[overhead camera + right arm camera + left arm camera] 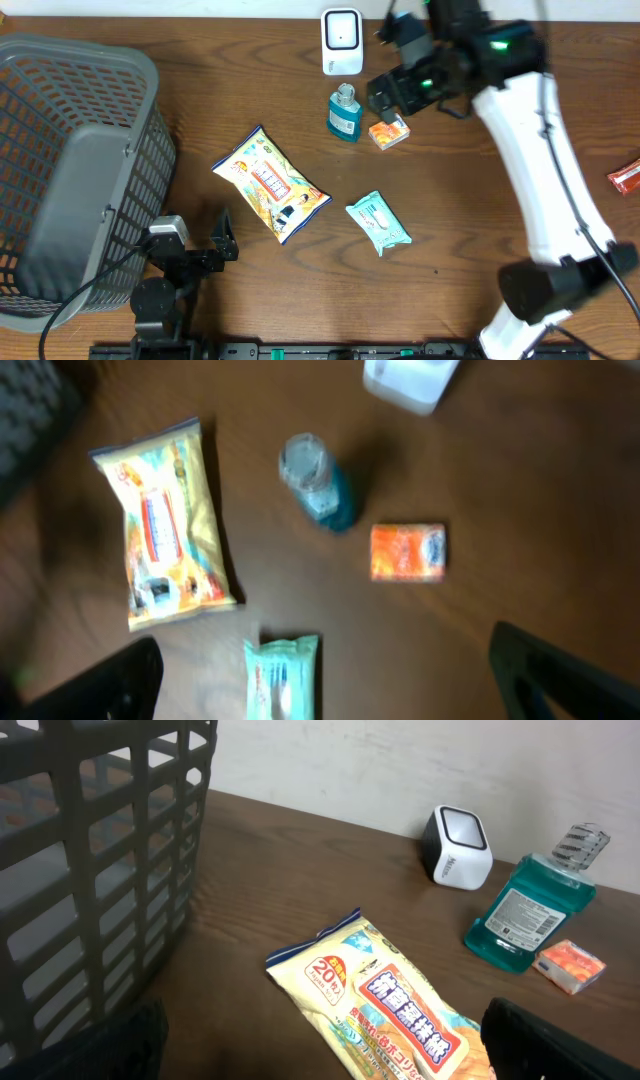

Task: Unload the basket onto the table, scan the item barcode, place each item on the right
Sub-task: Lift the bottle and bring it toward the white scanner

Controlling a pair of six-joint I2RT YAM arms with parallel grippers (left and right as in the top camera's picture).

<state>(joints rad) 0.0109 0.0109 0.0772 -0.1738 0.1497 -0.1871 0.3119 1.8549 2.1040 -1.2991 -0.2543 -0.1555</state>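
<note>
- Jaws on both arms stand wide, nothing between them. The left gripper [222, 245] sits low at the near edge beside the grey basket [60, 80], parked clear of the work, I judge.
- Mid-table: the yellow snack packet [270, 185] lies flat, with the teal wipes pack [378, 222] near it but apart.
- Further out, the right gripper [385, 98] hangs over the orange box [389, 131]. I take that box as the item to scan, but I can't be sure.
- The box lies flat just beside the upright blue bottle [344, 113]. I can't see a barcode on it.
- The white scanner [341, 40] stands at the far edge, near the bottle, so the carry looks short.
- Obstacle: the bottle stands between box and scanner and looks easy to tip.
- A red packet [625, 177] lies at the right edge, out of the way.
</note>
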